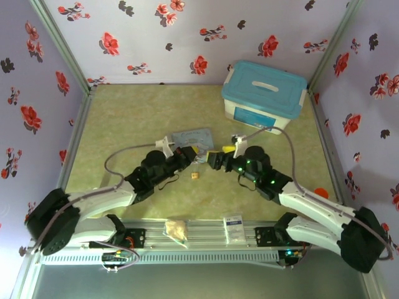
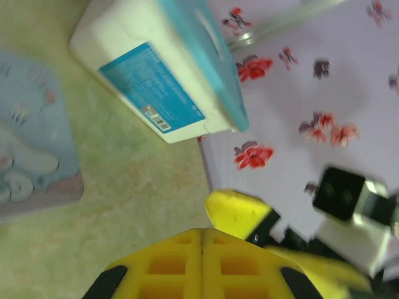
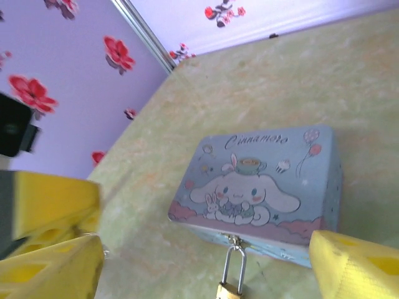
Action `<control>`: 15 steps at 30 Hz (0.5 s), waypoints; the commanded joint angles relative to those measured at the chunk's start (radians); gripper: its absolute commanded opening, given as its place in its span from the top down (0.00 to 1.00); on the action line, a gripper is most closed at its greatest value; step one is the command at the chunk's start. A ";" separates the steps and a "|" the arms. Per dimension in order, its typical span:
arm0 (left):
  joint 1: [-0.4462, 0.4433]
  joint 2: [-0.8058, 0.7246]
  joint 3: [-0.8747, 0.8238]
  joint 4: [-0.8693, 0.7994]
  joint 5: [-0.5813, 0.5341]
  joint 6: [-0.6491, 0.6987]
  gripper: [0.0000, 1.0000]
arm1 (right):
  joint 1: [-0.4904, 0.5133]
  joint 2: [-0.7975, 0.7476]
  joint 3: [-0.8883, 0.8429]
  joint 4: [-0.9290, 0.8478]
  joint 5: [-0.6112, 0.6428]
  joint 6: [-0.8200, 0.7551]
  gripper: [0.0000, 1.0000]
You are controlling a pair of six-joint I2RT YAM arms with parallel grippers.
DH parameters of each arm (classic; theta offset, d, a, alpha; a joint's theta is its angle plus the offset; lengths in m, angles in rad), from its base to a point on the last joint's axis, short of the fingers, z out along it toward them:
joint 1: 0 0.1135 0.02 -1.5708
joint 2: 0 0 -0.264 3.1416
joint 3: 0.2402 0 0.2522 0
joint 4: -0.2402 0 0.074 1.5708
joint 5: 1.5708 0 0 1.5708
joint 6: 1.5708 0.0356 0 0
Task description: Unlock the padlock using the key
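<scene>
As my right pincer (image 3: 206, 268) hangs spread, padlock (image 3: 228, 290) sits btwn its fingers (image 3: 355, 265) at bottom centre, long axis upright, shackle thru tin (image 3: 262, 187) latch; left pincer (image 2: 202, 265) pressed together.

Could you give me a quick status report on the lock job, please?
Left gripper shut, contents unclear. Right gripper open, facing the padlock. Padlock hooked on the cartoon tin's clasp. Nothing between them.
</scene>
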 commanded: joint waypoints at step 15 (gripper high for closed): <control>0.001 -0.138 0.231 -0.481 0.350 0.802 1.00 | 0.014 0.004 -0.093 0.381 -0.442 0.008 0.17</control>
